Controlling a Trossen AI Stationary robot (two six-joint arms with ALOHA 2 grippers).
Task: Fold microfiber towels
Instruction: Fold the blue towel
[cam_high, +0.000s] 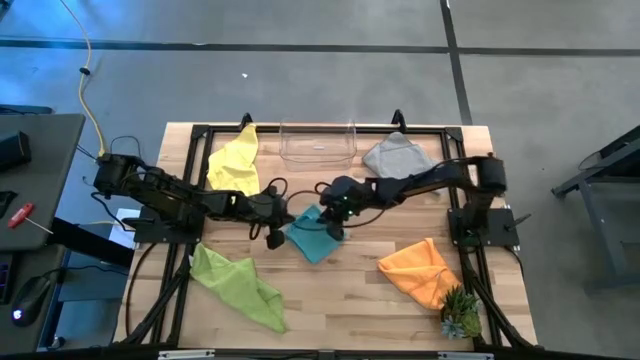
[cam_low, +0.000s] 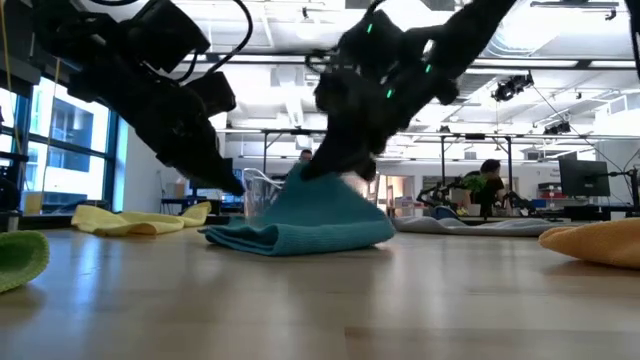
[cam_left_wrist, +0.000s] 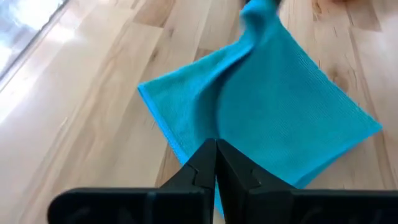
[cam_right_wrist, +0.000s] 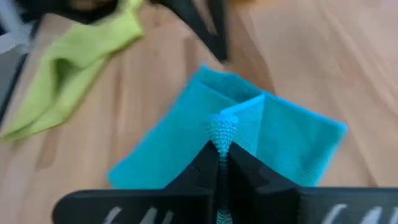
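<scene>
At the middle of the wooden table (cam_high: 350, 290), the teal blue towel (cam_high: 316, 236) is gripped by the right end effector. No brand, label or legible writing can be made out on any cloth or on either arm. The left end effector (cam_left_wrist: 216, 163) is seen fully closed at the near edge of the towel, its two dark fingers pressed together with nothing between them. The right end effector (cam_right_wrist: 222, 163) is likewise closed, and a gathered peak of teal cloth is clamped between its fingers; in the low view that peak is lifted above the rest of the towel, which lies on the table. Around this, the yellow towel (cam_high: 236, 163) is spread at the far left, the grey towel (cam_high: 397, 155) at the far right, the lime green towel (cam_high: 237, 285) at the near left and the orange towel (cam_high: 421, 270) at the near right.
</scene>
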